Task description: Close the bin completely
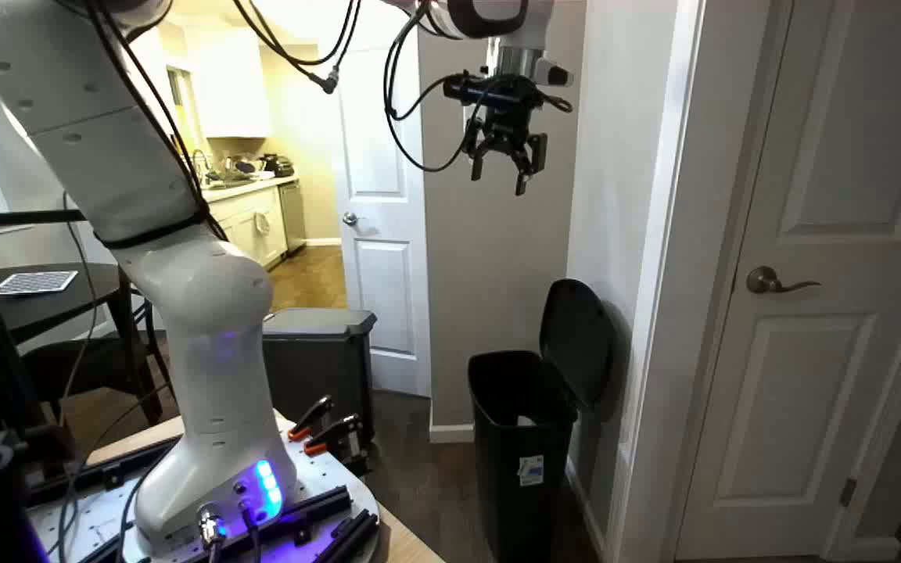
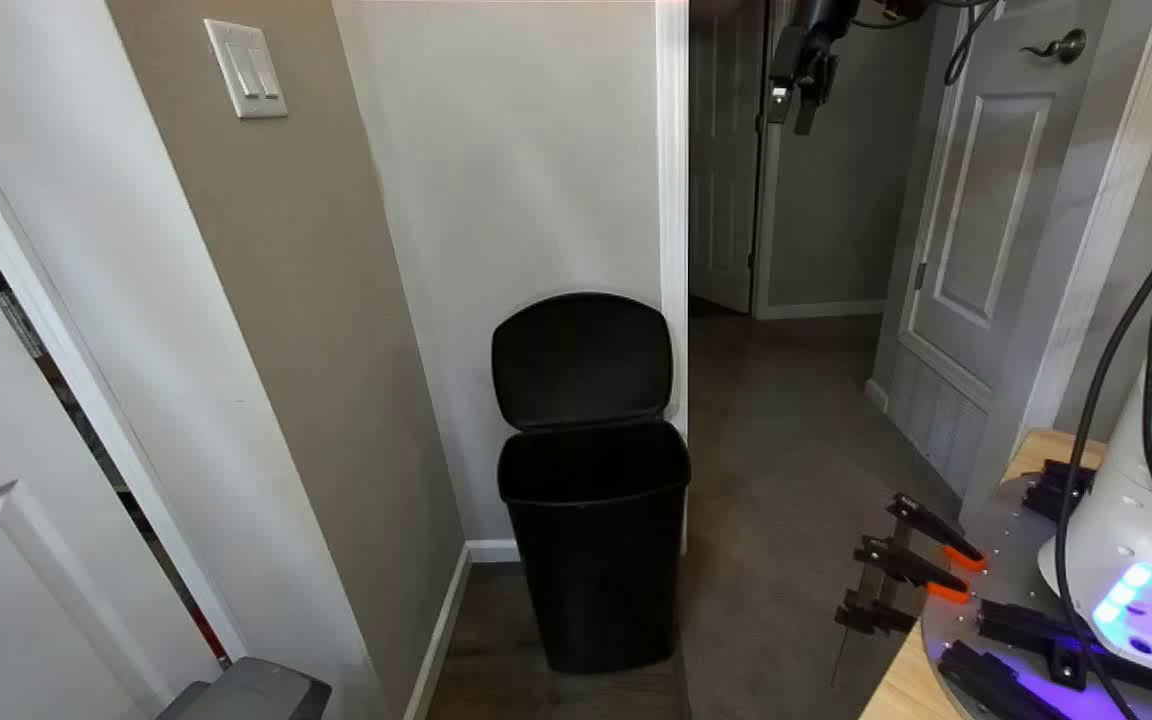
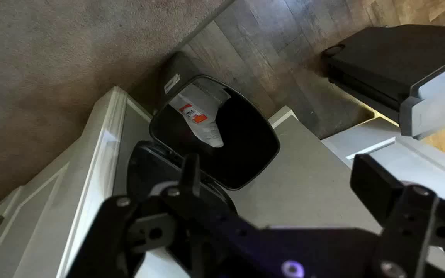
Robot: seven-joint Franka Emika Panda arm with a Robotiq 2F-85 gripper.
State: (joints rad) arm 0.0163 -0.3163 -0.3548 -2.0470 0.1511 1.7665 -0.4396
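Note:
The bin is a slim black waste bin whose body shows in an exterior view [image 1: 509, 508], in an exterior view [image 2: 596, 590] and in the wrist view [image 3: 182, 65]. Its hinged lid [image 1: 576, 344] stands swung up and back toward the wall, and the bin mouth is open. The lid also shows upright in an exterior view [image 2: 581, 360] and partly behind a finger in the wrist view [image 3: 149, 166]. My gripper [image 1: 501, 173] is open and empty, high above the bin and touching nothing. Its spread fingers show in the wrist view [image 3: 278, 166].
White papers with a red label [image 3: 203, 116] lie inside the bin. A grey-black second bin [image 1: 317, 375] stands near the robot base. A wall corner [image 2: 376, 300] and white trim [image 1: 654, 258] are close to the bin. Clamps [image 2: 916, 560] stick out from the robot's table.

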